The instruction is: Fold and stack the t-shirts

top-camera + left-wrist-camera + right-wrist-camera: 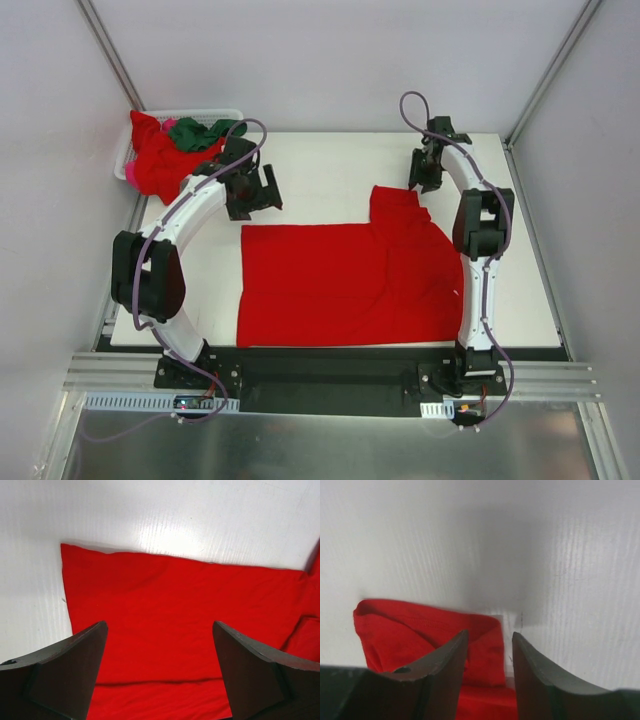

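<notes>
A large red t-shirt (345,280) lies spread flat on the white table, one sleeve (395,200) pointing to the far side. My left gripper (252,190) hovers over the shirt's far left corner, wide open and empty; the left wrist view shows the red t-shirt (175,610) between and below the left gripper (160,630). My right gripper (425,175) is open, just beyond the sleeve; in the right wrist view the sleeve's edge (420,630) lies under the right gripper (490,637), apart from the fingers. A heap of red t-shirts (155,160) and a dark green t-shirt (200,132) lies at the far left.
A white lattice basket (215,114) stands at the far left corner, with the red and green shirts spilling out of it. White walls close the table on three sides. A black rail (320,370) carries the arm bases at the near edge.
</notes>
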Tool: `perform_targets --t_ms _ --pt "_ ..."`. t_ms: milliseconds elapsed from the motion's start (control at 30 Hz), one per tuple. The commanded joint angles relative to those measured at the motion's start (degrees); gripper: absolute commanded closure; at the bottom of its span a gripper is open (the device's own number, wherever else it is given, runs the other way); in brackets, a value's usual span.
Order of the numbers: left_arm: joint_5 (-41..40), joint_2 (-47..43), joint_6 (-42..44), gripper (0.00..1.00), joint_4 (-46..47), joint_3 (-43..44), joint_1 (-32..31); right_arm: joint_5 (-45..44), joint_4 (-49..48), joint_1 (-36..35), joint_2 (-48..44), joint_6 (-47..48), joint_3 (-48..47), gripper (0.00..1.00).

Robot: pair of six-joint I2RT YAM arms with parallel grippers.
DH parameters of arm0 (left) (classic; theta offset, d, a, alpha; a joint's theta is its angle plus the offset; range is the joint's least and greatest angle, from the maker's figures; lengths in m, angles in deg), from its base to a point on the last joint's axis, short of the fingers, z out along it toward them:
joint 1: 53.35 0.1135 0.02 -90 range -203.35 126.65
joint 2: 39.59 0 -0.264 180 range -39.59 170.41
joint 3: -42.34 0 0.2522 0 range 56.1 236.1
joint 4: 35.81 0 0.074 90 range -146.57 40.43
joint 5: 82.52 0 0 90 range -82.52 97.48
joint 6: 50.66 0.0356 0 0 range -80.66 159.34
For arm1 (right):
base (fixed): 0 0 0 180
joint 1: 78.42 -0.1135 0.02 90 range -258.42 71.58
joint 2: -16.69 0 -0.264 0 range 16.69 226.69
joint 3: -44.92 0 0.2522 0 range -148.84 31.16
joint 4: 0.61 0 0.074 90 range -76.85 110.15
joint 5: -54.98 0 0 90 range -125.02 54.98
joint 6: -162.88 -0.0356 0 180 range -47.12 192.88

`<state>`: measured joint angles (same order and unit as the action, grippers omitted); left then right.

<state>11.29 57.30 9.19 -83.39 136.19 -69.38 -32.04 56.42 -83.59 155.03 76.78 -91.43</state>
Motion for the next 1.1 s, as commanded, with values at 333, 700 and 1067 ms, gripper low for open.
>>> perform_targets --t_ms 333,700,1067 --pt "-2.4 -3.7 -0.2 0.13 -1.3 -2.8 1.3 0.9 3.4 -0.9 1.5 0.2 -4.5 0.57" --pt "-3.3 -4.7 0.1 0.13 -1.9 -3.5 2.1 -0.8 6.6 -1.4 3.3 -1.8 -6.4 0.77" --pt "-11.3 8.6 -8.2 0.35 -3.0 2.8 5.4 -4.8 3.4 -1.5 -1.5 0.8 -0.8 0.99"
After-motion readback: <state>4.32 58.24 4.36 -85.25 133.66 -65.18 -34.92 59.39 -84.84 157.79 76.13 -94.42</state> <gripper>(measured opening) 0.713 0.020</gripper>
